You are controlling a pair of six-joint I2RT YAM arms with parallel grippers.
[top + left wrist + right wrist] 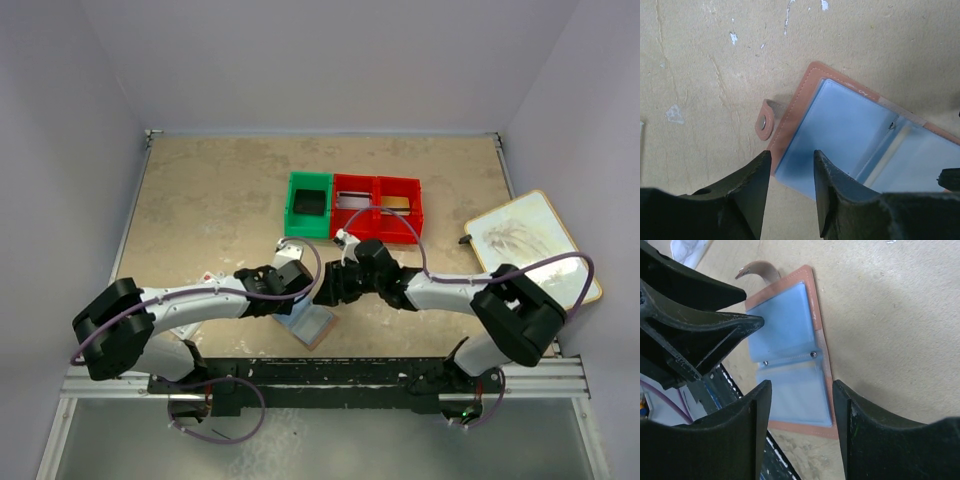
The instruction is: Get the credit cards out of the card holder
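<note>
One card holder (308, 322), one green bin (307, 229), two red bins (352, 229), one board (530, 240)

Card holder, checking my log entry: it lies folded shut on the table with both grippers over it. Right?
No. The card holder lies open, not folded shut, blue-grey lining up, as the right wrist view shows. It is on the table, with the left gripper and right gripper over it.

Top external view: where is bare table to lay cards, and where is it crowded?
Bare: the left stretch of the table, from its edge to the green bin; the far strip behind the red bins; the gap between those and the picture board. Crowded: near centre, left arm and right arm over the card holder.
</note>
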